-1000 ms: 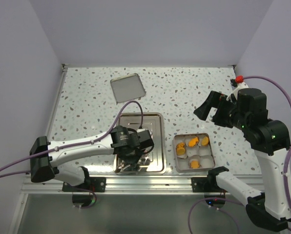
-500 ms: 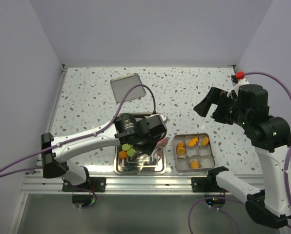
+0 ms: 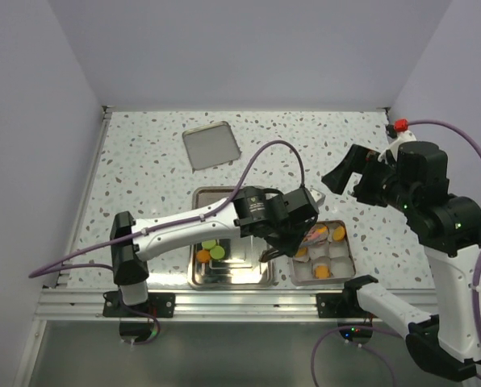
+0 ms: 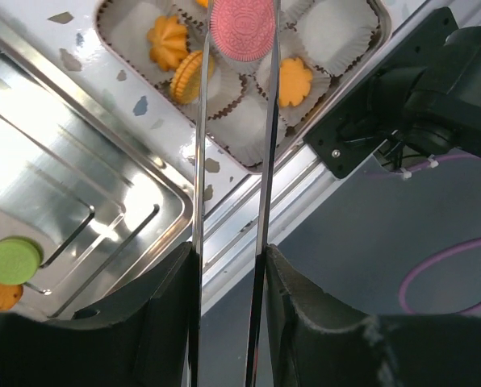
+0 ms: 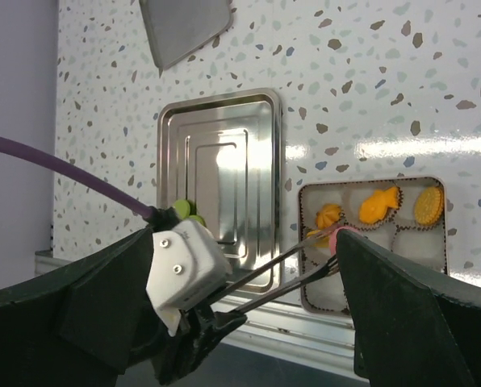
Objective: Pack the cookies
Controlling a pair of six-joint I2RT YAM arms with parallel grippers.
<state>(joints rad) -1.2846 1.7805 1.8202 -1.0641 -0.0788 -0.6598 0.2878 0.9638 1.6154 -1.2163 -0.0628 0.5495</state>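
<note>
In left pincer [image 4: 239,20]: one pink cookie [image 4: 242,31]; tray [image 4: 79,185]: two green cookies [image 3: 216,250].

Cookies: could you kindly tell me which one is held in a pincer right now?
The pink cookie, clamped in the left pincer over the tin; all the others lie loose in the tin or on the tray.

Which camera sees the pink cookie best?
The left wrist view. There the pink cookie is big and clear, pinched between the left gripper's long thin jaws. The right wrist view shows only a tiny pink speck; in the top view the left arm mostly hides it.
</note>
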